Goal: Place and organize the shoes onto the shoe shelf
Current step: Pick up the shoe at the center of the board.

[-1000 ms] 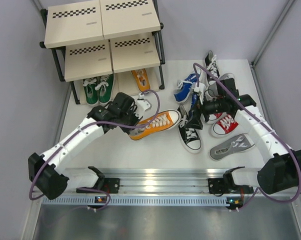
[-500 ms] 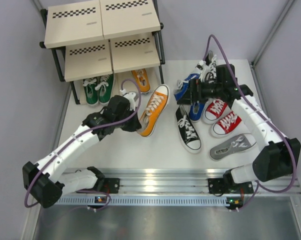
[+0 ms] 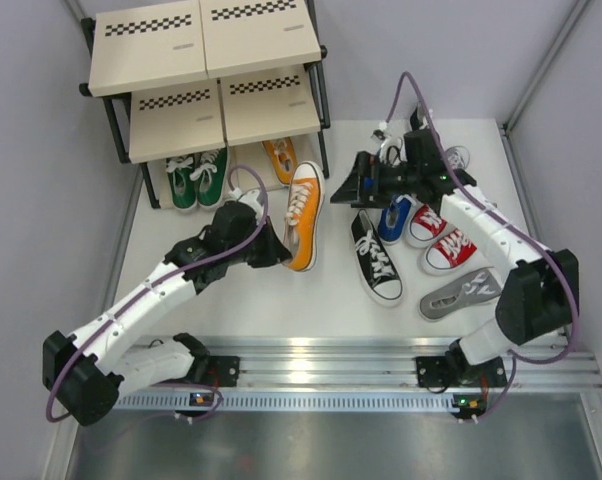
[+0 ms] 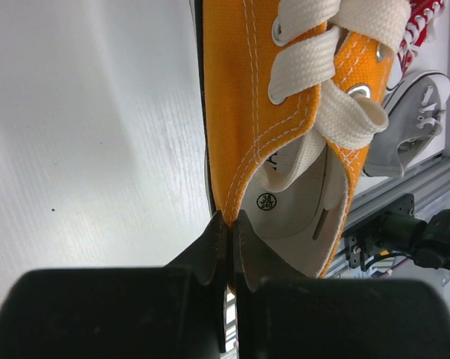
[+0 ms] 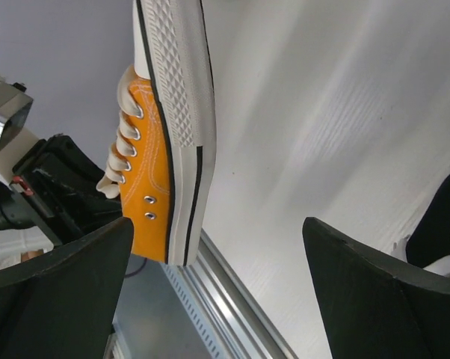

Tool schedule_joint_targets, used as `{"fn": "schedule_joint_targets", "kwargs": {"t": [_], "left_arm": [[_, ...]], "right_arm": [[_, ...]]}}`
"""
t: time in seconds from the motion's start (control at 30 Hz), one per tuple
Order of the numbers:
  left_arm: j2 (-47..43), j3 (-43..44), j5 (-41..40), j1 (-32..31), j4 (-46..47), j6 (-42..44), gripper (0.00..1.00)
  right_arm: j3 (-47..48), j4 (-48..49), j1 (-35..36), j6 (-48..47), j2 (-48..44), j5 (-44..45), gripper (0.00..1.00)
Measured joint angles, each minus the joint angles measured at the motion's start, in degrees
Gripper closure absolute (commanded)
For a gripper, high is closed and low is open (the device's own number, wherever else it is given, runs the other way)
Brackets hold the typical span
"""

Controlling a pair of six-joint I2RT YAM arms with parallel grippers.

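left gripper (image 3: 271, 250) is pinching the orange shoe (image 3: 303, 215) by its heel, right in front of the shoe shelf (image 3: 206, 40) near the table's (image 3: 281, 300) far-left corner, so it's probably needing a toe-first slide in beside its mate (image 3: 281, 158), while the right gripper (image 3: 353, 190) is hovering spread wide by the blue shoe (image 3: 393, 215).

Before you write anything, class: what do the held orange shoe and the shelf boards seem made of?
Orange shoe: upper looks like matte canvas, stitched seams showing; sole looks like white ridged rubber. Shelf boards: smooth matte beige, perhaps laminate or painted wood.
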Motion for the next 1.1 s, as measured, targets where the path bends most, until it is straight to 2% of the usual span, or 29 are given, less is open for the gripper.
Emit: {"fn": "schedule_joint_targets", "kwargs": {"t": [0.3, 0.73, 1.1], "left_arm": [[-0.11, -0.02, 1.86, -1.14, 2.49, -1.97, 1.0], [-0.11, -0.13, 3.34, -1.84, 3.13, -2.71, 1.0], [-0.11, -0.13, 6.19, -1.88, 3.41, -2.69, 1.0]], "right_arm": [[0.94, 2.14, 4.81, 1.79, 7.08, 0.17, 0.05], [2.27, 8.7, 6.05, 2.73, 7.48, -6.75, 0.07], [6.16, 9.03, 6.38, 4.87, 12.31, -4.5, 0.09]]}}
